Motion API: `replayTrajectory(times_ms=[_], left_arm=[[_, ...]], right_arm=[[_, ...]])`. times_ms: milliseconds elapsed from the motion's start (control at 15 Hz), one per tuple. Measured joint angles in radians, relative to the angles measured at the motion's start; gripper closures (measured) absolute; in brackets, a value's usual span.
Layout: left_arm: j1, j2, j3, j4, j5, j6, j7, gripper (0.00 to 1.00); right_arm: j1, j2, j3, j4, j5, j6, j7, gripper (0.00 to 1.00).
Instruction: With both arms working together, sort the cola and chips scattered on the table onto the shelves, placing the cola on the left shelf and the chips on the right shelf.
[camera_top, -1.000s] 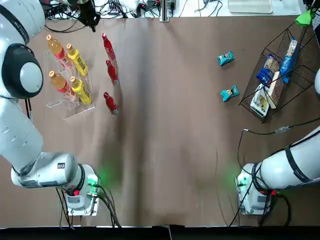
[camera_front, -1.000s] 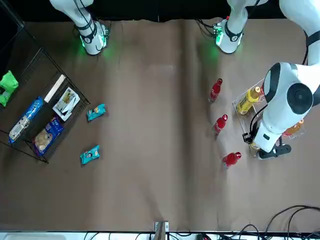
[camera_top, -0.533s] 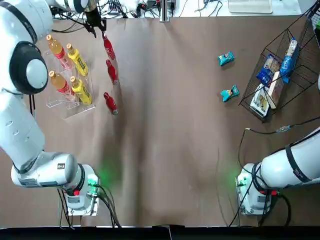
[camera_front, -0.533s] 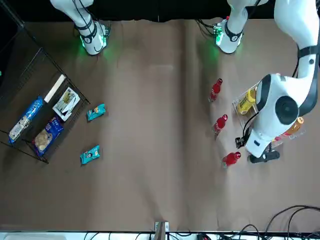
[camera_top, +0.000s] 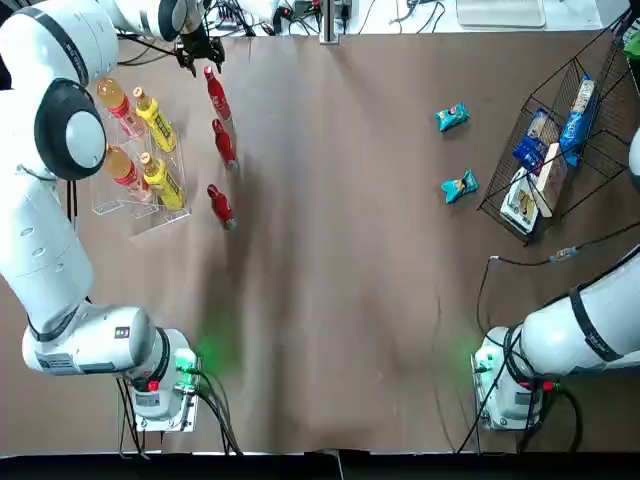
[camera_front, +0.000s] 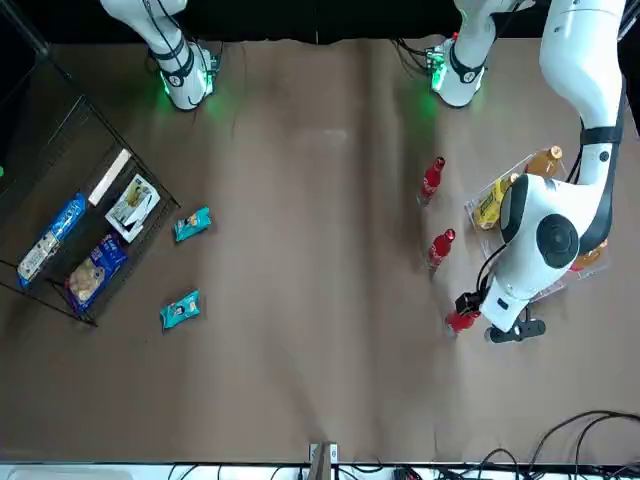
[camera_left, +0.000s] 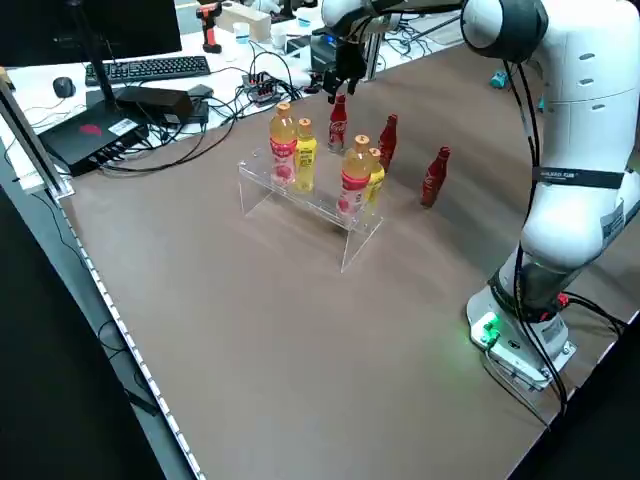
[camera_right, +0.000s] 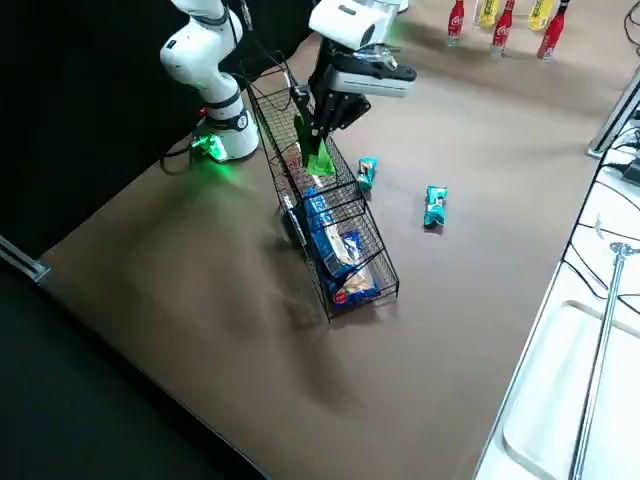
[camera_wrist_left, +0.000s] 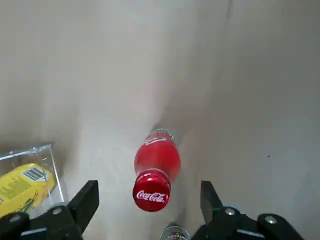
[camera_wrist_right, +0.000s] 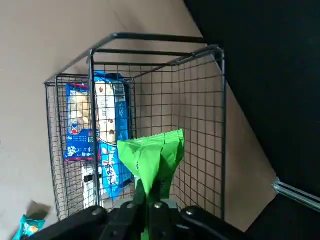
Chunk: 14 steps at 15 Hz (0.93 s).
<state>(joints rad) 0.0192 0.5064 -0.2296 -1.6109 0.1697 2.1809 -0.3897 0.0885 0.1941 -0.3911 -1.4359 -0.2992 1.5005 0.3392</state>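
Three slim red cola bottles with red caps stood upright in a row on the tabletop (camera_top: 330, 300) just beside the clear left shelf (camera_top: 135, 200), which held four orange and yellow bottles. The left end effector (camera_wrist_left: 150, 212) hovered over the far cola bottle (camera_wrist_left: 156, 165), fingers apart. The right end effector (camera_wrist_right: 150, 205) was clamped on the crinkled green chips packet (camera_wrist_right: 152, 157) above the black wire right shelf (camera_wrist_right: 150, 55). Two teal packets (camera_top: 452, 117) (camera_top: 460, 185) lay on the tabletop near that shelf.
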Motion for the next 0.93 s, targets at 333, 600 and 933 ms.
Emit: replayTrajectory(times_ms=[333, 600, 933], left_arm=[[0.001, 0.0, 0.0, 0.005, 0.0, 0.0, -0.004, 0.44], [0.001, 0.003, 0.0, 0.005, 0.0, 0.0, -0.004, 0.44], [0.001, 0.012, 0.0, 0.005, 0.0, 0.0, -0.007, 0.45]], right_arm=[[-0.004, 0.013, 0.0, -0.005, 0.0, 0.018, 0.0, 0.96], [-0.004, 0.02, 0.0, -0.01, 0.0, 0.025, 0.0, 0.94], [-0.004, 0.023, 0.0, -0.022, 0.0, 0.033, 0.0, 0.93]])
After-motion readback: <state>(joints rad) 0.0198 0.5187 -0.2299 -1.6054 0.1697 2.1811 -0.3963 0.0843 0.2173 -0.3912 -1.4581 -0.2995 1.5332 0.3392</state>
